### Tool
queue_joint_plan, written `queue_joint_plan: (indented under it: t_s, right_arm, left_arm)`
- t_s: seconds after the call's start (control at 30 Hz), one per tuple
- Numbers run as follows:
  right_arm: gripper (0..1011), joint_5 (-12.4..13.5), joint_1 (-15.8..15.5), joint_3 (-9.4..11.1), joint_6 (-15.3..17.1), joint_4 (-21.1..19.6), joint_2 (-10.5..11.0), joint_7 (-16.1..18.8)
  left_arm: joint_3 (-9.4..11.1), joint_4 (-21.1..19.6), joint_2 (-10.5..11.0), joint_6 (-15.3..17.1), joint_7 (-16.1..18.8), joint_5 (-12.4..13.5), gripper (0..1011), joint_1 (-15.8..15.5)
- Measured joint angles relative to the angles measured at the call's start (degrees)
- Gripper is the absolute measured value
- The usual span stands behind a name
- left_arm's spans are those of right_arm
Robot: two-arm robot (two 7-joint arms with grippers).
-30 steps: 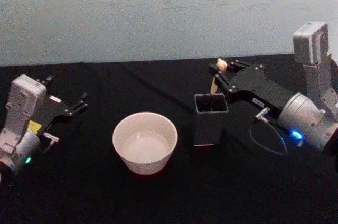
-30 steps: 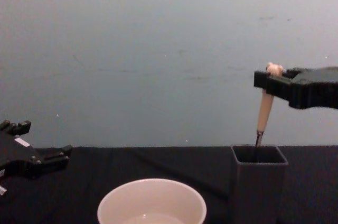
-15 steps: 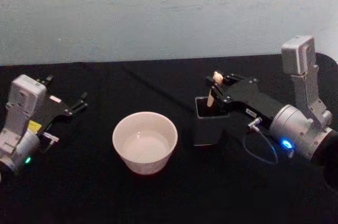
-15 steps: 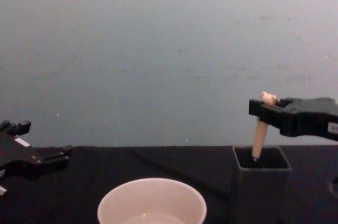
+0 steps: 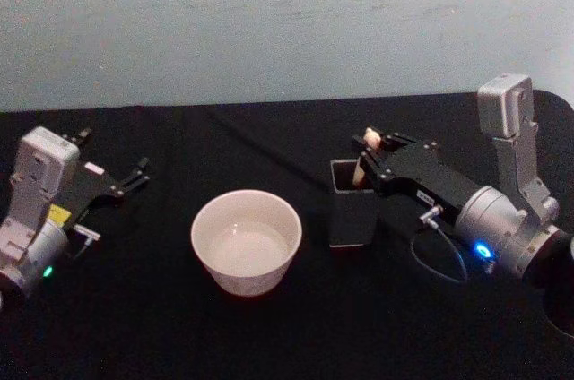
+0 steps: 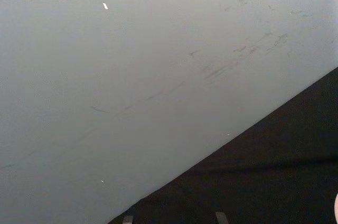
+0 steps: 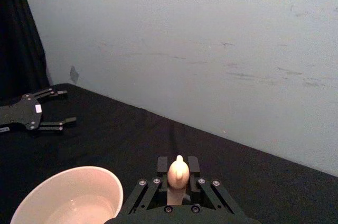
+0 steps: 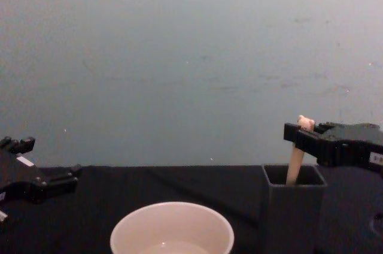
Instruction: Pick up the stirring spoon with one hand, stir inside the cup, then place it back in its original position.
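Your right gripper (image 5: 369,149) is pinching the top of the slim beige spoon with the little bear-head knob (image 8: 295,161). The spoon stands low inside the tall dark grey square box (image 5: 352,219), beside the wide round cream cup (image 5: 246,241). Your left gripper (image 5: 134,175) rests far left, fingers apart, holding nothing.

no text, brand, number or sign can be read anywhere. the left gripper (image 5: 134,174) carries a small white tag and its arm a yellow sticker, and the right gripper (image 5: 366,158) has a small white label on its black body, but whatever is printed on them is too small to make out.
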Motion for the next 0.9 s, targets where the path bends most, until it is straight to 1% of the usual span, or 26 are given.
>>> queue_joint_plan:
  t_s: [0.33, 0.9]
  right_arm:
    - [214, -0.3, -0.01, 0.3, -0.37, 1.15, -0.85, -0.24]
    - [214, -0.58, -0.06, 0.35, -0.11, 1.32, -1.01, -0.42]
  left_arm:
    - [0.0, 0.0, 0.0, 0.0, 0.0, 0.0, 1001, 0.0]
    - [0.0, 0.0, 0.0, 0.0, 0.0, 0.0, 1001, 0.0]
